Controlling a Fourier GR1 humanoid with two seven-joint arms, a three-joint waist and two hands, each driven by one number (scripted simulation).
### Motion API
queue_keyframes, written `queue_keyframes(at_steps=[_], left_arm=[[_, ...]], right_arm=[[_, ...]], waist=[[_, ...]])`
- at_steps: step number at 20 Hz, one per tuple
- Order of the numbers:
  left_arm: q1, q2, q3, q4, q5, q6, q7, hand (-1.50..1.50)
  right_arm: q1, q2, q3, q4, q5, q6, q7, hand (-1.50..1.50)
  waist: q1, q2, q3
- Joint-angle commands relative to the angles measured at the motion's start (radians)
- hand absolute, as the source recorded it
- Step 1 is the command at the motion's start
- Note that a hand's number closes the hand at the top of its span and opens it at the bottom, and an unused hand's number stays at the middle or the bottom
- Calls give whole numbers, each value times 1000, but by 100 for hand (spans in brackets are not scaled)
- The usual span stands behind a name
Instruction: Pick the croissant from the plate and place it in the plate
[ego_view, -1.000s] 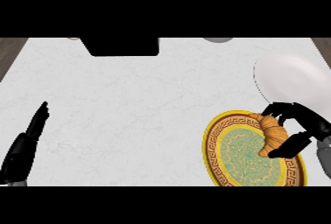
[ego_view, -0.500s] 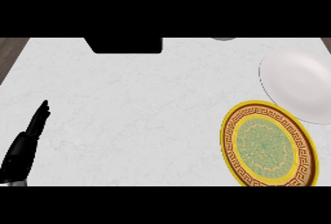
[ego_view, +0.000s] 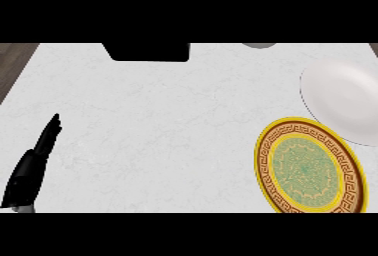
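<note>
At lower left my left hand (ego_view: 33, 167) rests, fingers straight, holding nothing. Far to its right sit the patterned yellow plate (ego_view: 267, 170) and white plate (ego_view: 332, 95); no croissant visible, right hand out of view. Croissant likely light, flaky, crushable: take it across the thick middle.

left hand (ego_view: 31, 167) at lower left of the head view, seen edge-on, black, fingers (ego_view: 50, 131) straight and pointing up and slightly right. resting, holding nothing. right hand and right grey forearm out of view.
</note>
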Motion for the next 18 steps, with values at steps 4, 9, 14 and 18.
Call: queue_keyframes(at_steps=[4,9,14,18], left_arm=[[29,-8,-15,-9,1,-15,-5,0],[-21,-24,-37,20,-39,11,-2,0],[-11,-2,-10,29,-13,-19,-12,0],[-59,23,7,18,-6,-38,39,0]], right_arm=[[-85,-83,-89,152,-91,97,-343,150],[-191,-79,-30,235,-55,174,-449,150],[-316,-64,31,259,-30,227,-403,150],[-425,-15,83,283,1,239,-333,150]], waist=[[16,-9,-6],[20,-7,-10],[26,-9,-12],[21,-11,-12]])
